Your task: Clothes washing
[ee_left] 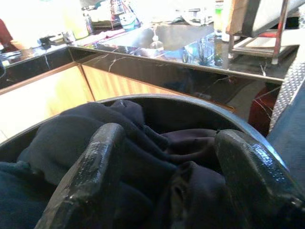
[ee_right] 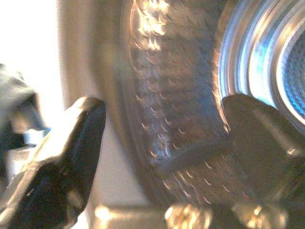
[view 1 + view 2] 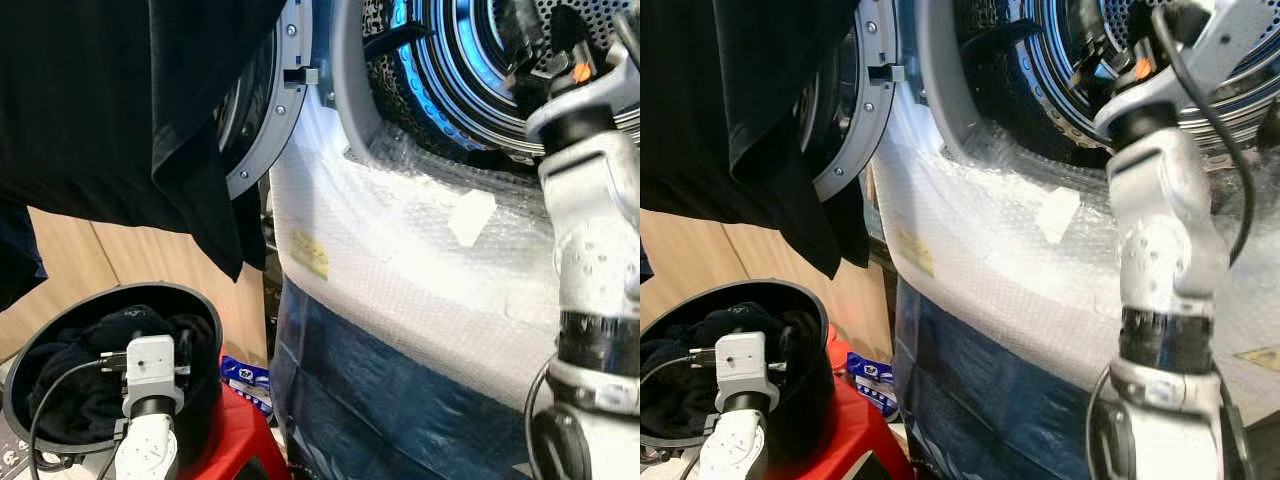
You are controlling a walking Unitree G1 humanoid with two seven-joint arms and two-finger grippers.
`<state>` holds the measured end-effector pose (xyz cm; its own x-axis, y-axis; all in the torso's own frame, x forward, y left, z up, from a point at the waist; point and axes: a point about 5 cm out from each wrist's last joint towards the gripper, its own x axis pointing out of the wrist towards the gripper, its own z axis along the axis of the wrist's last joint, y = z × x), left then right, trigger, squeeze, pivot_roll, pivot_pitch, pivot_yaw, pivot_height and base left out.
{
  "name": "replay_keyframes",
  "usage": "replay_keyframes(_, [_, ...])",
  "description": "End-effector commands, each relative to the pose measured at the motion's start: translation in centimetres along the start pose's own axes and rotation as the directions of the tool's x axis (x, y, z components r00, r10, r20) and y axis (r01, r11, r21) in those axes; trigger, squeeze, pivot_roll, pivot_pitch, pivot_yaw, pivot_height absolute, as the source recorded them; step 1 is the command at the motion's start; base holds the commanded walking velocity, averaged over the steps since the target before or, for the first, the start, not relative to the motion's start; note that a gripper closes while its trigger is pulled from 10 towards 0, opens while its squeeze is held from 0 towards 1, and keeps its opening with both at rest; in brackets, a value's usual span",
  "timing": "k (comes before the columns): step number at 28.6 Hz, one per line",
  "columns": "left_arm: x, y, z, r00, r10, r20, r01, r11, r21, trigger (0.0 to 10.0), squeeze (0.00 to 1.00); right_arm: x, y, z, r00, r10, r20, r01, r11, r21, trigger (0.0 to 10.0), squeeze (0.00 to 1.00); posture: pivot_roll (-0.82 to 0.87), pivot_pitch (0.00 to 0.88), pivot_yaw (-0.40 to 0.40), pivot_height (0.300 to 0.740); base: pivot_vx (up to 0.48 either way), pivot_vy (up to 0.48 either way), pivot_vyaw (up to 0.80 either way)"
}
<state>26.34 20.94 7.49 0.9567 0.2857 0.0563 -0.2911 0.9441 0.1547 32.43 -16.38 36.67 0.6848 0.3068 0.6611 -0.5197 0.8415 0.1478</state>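
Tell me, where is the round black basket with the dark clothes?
The round black basket sits low on the robot's left, beside the red stool, with the open left claw over it.

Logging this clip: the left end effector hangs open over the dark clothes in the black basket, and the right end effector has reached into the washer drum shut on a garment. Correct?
Not quite. The right end effector is open and holds nothing; the right wrist view shows bare drum between its fingers. The rest stands: the left end effector is open over the dark clothes in the black basket.
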Motion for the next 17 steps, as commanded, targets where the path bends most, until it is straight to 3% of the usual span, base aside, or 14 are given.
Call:
replay_keyframes(1, [0.1, 0.0, 0.1, 1.0, -0.004, 0.0, 0.004, 1.0, -0.005, 10.0, 0.0, -0.4, 1.6, 0.9, 0.992, 0.115, 0.05, -0.117, 0.993, 0.022, 10.0, 0.0, -0.06, 0.0, -0.004, 0.74, 0.0, 0.0, 0.0])
replay_keyframes(2, [0.1, 0.0, 0.2, 1.0, -0.002, 0.002, 0.002, 1.0, -0.004, 10.0, 0.0, -0.8, 2.0, 1.0, 0.986, 0.155, 0.061, -0.158, 0.987, 0.043, 10.0, 0.0, -0.06, 0.0, -0.004, 0.74, 0.0, 0.0, 0.0])
replay_keyframes(5, [0.1, 0.3, 0.3, 1.0, 0.022, 0.019, -0.022, 1.0, 0.002, 10.0, 0.0, -2.9, 4.3, 0.7, 0.93, 0.362, 0.06, -0.367, 0.918, 0.149, 10.0, 0.0, -0.06, 0.0, -0.007, 0.74, 0.0, 0.0, 0.0])
replay_keyframes(8, [0.2, 0.8, 0.8, 0.997, 0.066, 0.047, -0.066, 0.998, 0.001, 10.0, 0.0, -6.3, 6.6, -0.5, 0.792, 0.61, 0.033, -0.596, 0.759, 0.264, 10.0, 0.0, -0.06, 0.0, -0.008, 0.74, 0.0, 0.0, 0.0])
replay_keyframes(9, [0.3, 1.2, 1.2, 0.994, 0.09, 0.069, -0.09, 0.996, 0.001, 10.0, 0.0, -8.8, 7.0, -1.9, 0.711, 0.703, -0.02, -0.658, 0.675, 0.333, 10.0, 0.0, -0.05, 0.0, -0.012, 0.74, 0.0, 0.0, 0.0])
replay_keyframes(11, [0.3, 1.4, 1.5, 0.991, 0.101, 0.083, -0.102, 0.995, -0.003, 10.0, 0.0, -10.1, 6.9, -3.1, 0.691, 0.72, -0.07, -0.65, 0.66, 0.377, 10.0, 0.0, -0.05, 0.0, -0.013, 0.74, 0.0, 0.0, 0.0])
replay_keyframes(14, [0.4, 1.7, 1.8, 0.989, 0.109, 0.099, -0.108, 0.994, -0.012, 10.0, 0.0, -11.8, 6.3, -5.5, 0.685, 0.707, -0.176, -0.589, 0.68, 0.437, 10.0, 0.0, -0.04, 0.0, -0.016, 0.74, 0.0, 0.0, 0.0])
replay_keyframes(15, [0.4, 1.8, 1.9, 0.989, 0.112, 0.101, -0.111, 0.994, -0.017, 10.0, 0.0, -12.6, 6.2, -6.2, 0.67, 0.713, -0.204, -0.576, 0.674, 0.463, 10.0, 0.0, -0.04, 0.0, -0.016, 0.74, 0.0, 0.0, 0.0])
replay_keyframes(17, [0.5, 1.9, 2.2, 0.987, 0.113, 0.114, -0.11, 0.993, -0.032, 10.0, 0.0, -16.0, 6.0, -8.8, 0.594, 0.735, -0.327, -0.517, 0.66, 0.546, 10.0, 0.0, -0.04, 0.0, -0.018, 0.74, 0.0, 0.0, 0.0])
